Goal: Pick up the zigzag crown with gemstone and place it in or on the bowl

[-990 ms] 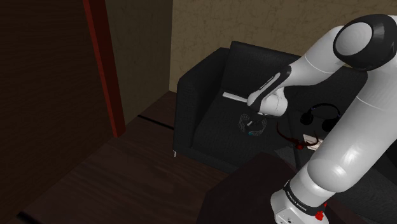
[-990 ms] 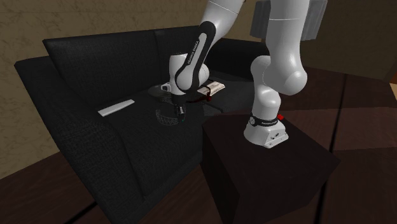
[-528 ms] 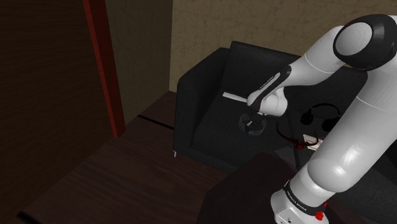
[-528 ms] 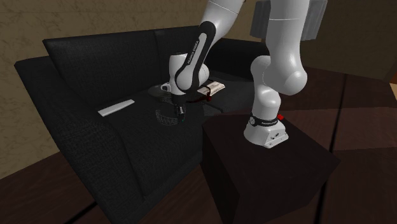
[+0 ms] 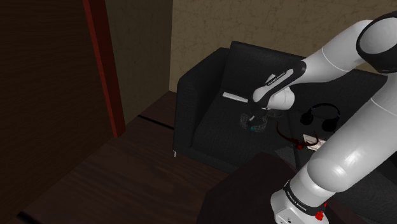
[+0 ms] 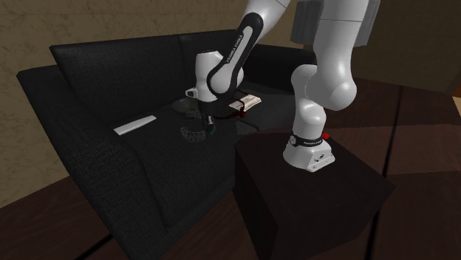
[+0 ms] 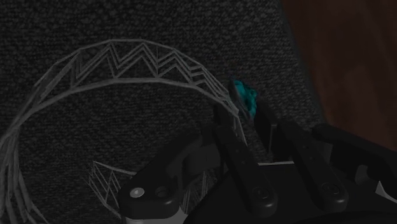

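Observation:
The crown (image 7: 121, 70) is a thin grey wire ring with a zigzag band and a teal gemstone (image 7: 244, 99). My gripper (image 7: 247, 121) is shut on its rim right at the gem. The ring hangs tilted from the fingers (image 7: 230, 141), close over the black sofa seat (image 5: 219, 127). From the shoulder camera the crown (image 5: 252, 123) sits just under my gripper (image 5: 259, 117). The second exterior view has the crown (image 6: 193, 134) below the gripper (image 6: 205, 125). A dark round shape (image 6: 182, 107) lies behind the arm; I cannot tell whether it is the bowl.
On the sofa lie a flat white strip (image 6: 136, 123), an open book (image 6: 250, 100) with a red thing beside it, and black headphones (image 5: 321, 117). The arm's stand (image 6: 314, 185) is next to the sofa's front. A dark wood floor (image 5: 95, 178) and a red-edged door (image 5: 102, 63) are nearby.
The arm has risen a little and drawn back toward the sofa's backrest, carrying the crown slightly upward with it. The fingers have stayed shut on the rim.

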Tool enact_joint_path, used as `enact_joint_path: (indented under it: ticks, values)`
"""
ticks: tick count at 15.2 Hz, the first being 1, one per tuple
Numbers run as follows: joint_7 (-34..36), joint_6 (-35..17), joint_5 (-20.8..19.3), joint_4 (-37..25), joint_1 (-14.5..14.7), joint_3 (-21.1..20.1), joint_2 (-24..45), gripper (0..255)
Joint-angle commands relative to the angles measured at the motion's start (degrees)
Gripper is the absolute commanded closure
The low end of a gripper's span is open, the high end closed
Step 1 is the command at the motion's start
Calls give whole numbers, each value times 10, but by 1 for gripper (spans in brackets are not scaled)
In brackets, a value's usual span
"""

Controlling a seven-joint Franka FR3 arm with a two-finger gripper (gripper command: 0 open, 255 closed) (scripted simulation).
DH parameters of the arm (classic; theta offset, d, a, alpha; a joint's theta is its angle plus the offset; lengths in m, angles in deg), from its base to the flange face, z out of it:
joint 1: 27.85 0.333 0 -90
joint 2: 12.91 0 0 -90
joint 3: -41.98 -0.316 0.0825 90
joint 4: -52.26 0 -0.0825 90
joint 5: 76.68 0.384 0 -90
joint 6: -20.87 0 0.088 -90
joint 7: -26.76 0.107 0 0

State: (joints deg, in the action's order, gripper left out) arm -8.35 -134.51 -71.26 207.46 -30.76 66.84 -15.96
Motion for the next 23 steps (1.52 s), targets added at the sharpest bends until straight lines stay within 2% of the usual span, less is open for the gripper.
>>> enact_joint_path:
  ticks: [1,10,23]
  values:
    - [16,18,-21,-1,-4,0,-18,255]
    - [63,105,-81,-15,-25,-14,-97,255]
    - [91,225,-110,-55,-40,-35,-181,255]
